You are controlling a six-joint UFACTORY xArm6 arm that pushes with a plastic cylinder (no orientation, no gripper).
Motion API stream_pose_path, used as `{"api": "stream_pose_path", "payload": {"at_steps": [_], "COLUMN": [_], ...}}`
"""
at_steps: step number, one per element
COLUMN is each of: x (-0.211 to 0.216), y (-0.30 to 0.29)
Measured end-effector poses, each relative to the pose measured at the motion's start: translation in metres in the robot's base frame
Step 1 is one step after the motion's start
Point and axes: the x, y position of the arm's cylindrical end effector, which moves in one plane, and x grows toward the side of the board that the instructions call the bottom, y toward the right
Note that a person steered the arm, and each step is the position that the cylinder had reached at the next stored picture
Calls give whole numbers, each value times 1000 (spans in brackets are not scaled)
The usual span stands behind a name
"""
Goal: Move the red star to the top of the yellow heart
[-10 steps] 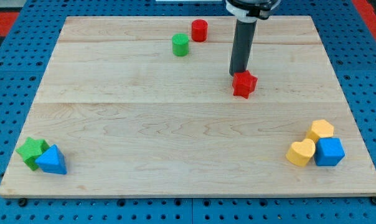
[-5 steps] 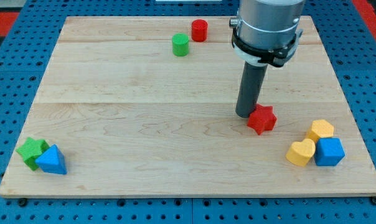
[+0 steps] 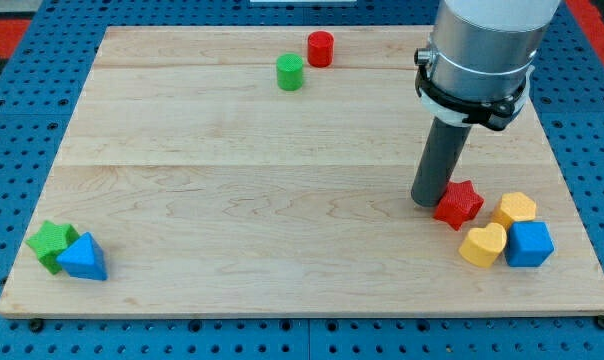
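The red star [image 3: 459, 204] lies at the board's lower right, just above and slightly left of the yellow heart [image 3: 483, 244]. A small gap separates the two. My tip [image 3: 427, 201] rests on the board right against the star's left side. The rod rises from there to the arm's grey body at the view's top right.
A yellow block [image 3: 515, 209] and a blue cube [image 3: 529, 243] sit right of the heart. A red cylinder [image 3: 320, 48] and a green cylinder [image 3: 290, 72] stand near the top. A green star [image 3: 50, 243] and a blue triangle [image 3: 83, 258] lie at the lower left.
My tip has pushed the red star down and to the right, from the board's upper middle to just above the yellow heart.
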Motion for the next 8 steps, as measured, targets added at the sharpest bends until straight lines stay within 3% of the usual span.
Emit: {"api": "stream_pose_path", "payload": {"at_steps": [3, 8], "x": [-24, -14], "y": [-6, 22]}}
